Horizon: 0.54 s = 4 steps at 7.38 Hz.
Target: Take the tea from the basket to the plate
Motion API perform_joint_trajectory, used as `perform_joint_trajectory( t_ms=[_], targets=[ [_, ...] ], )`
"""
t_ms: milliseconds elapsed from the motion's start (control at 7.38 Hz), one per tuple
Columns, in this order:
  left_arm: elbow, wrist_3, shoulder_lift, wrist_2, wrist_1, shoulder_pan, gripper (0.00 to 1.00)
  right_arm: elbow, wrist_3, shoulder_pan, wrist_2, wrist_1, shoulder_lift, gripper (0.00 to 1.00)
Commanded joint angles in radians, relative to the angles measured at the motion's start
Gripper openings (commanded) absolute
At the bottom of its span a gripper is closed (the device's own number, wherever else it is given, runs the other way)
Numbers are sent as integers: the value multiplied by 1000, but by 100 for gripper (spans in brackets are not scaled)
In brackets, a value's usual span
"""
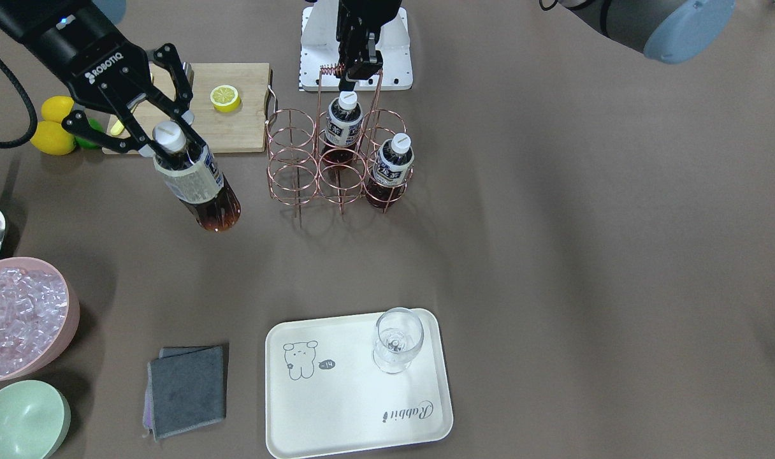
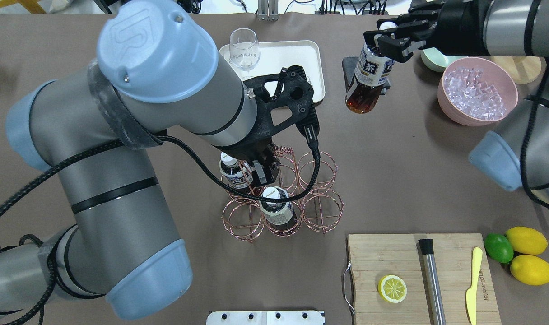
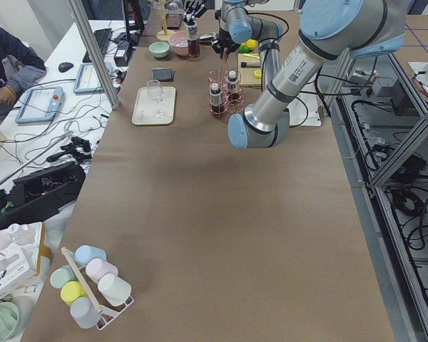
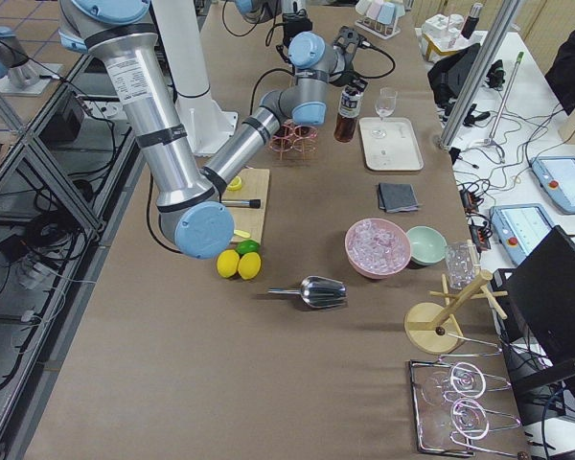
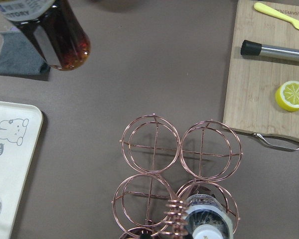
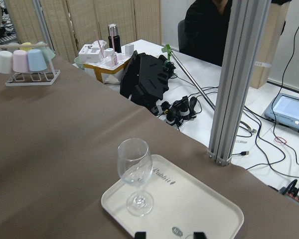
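**One bottle aloft, two in the basket**

The tea (image 1: 199, 185) hangs in the air, clear of the basket (image 1: 318, 159), over bare table on the right arm's side. It is not yet over the plate (image 1: 349, 408). The right gripper (image 1: 169, 135) has its fingers clamped at the neck, just under the white cap, and the bottle's body slants below the hold.

Handling, as a judgement:
- It is full of dark liquid, so fairly weighty for its size.
- The plastic is smooth and the thin walls likely give under a squeeze.
- The neck is the stiff part and the sound place to hold.
- A bottle hanging this way may swing and wants a slow, upright set-down.

The left gripper (image 1: 355, 69) sits at the coiled top of the basket's handle. Its fingers look closed on the wire, steadying the carrier. The other two bottles (image 1: 343, 124) stand in their ring cells.

Surface: the table (image 1: 553, 223) is a matte brown covering, flat, and looks grippy.

Room: a stemmed glass (image 1: 397, 341) stands on one corner of the plate and is fragile. The bare stretch by the bear drawing looks the safer spot. A grey cloth (image 1: 187, 389) lies just beside the plate.
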Motion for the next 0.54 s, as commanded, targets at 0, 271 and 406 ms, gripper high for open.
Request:
perform_joint_trajectory(
  t_ms=[0,271,406],
  targets=[
    [5,0,-1,0,0,-1,0,-244,55,8,-98,159,146,0],
    [8,2,-2,0,1,-2,0,-441,65,8,-158,267,248,0],
    [11,2,-2,0,0,-2,0,-535,77,6,-173,295,300,0]
  ],
)
